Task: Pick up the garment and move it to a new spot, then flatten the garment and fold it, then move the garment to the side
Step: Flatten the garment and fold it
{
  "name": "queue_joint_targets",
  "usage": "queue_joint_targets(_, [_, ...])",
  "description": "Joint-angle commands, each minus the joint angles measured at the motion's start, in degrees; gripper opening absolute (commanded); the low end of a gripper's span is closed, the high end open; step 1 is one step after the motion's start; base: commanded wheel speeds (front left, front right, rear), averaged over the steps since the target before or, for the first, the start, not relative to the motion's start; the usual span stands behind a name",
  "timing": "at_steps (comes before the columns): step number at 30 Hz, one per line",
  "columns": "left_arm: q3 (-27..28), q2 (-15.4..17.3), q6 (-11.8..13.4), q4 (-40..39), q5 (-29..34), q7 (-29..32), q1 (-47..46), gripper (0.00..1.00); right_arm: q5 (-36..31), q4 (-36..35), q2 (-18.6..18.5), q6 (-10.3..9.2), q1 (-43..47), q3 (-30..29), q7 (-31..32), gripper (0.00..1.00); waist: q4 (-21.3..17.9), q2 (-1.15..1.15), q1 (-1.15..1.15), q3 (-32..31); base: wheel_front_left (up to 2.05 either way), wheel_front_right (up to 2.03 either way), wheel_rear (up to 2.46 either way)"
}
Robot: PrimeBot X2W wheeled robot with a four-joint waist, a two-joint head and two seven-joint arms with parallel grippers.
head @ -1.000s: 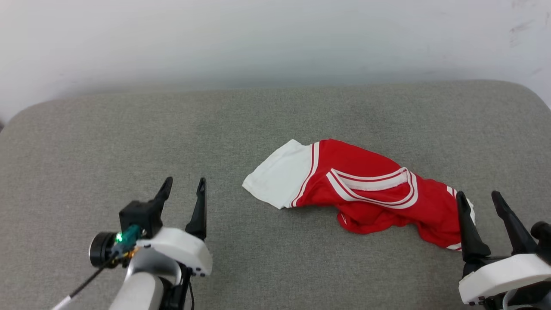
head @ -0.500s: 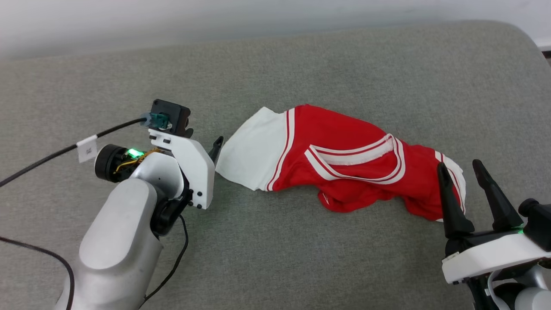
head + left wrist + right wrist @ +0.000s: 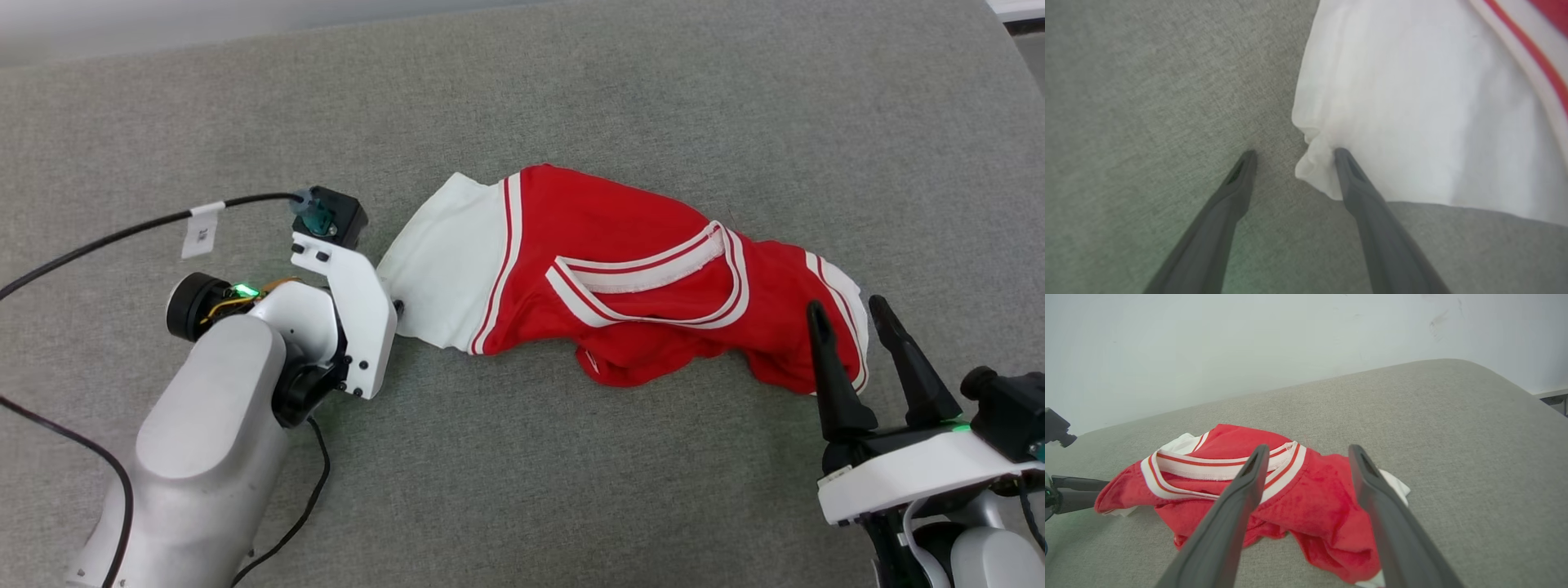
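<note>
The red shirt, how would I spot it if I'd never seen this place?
Look at the big grey cushion. Lying crumpled across its middle, between the left gripper and the right gripper, is the garment. It is the one bright red thing, with white sleeves and striped trim.

The left pincer hides its fingers under its white wrist housing in the head view. The garment, seemingly blurred, runs off the left wrist view's top and right edges.

Grey cushion (pale wall behind)
</note>
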Motion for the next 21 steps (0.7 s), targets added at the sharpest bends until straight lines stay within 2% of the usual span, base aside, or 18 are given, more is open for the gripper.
queue_joint_targets(1, [-2.86,-1.29,-0.47,4.06,-0.98,3.34,4.83,1.0,0.42,0.32,0.15,-0.02,-0.86,-0.04,-0.4,1.0,-0.12,0.0,0.0,0.11,0.0,0.0,0.0])
queue_joint_targets(2, [-3.6,-1.48,-0.58,4.09,-1.29,3.79,5.07,0.78,0.64,0.55,0.15,-0.02,-0.92,-0.09,-0.39,1.0,-0.15,0.0,0.0,0.11,0.0,0.0,0.0])
queue_joint_targets(4, [-4.43,-1.72,-0.75,3.75,-2.17,3.61,5.18,0.0,0.73,0.93,0.15,-0.02,-1.09,-0.2,-0.45,1.0,-0.12,0.0,0.0,0.02,0.0,0.0,0.0])
queue_joint_targets(10, [-3.0,0.46,0.2,0.52,-1.18,-3.44,4.75,0.0,0.67,1.62,0.15,-0.02,-0.38,-1.18,0.1,1.0,1.05,0.0,0.0,-1.93,0.0,0.0,0.0])
queue_joint_targets(14, [-0.86,1.95,2.58,-3.34,-0.85,-8.08,6.68,0.0,0.23,1.47,0.15,-0.02,0.6,-2.3,0.59,1.0,2.51,0.0,0.0,-3.94,0.0,0.0,0.0])
queue_joint_targets(21, [2.78,5.34,7.64,-13.12,-2.02,-11.76,15.9,0.0,-0.53,0.27,0.13,-0.02,2.13,-4.16,2.04,1.0,5.77,0.0,0.0,-6.45,0.0,0.0,0.0])
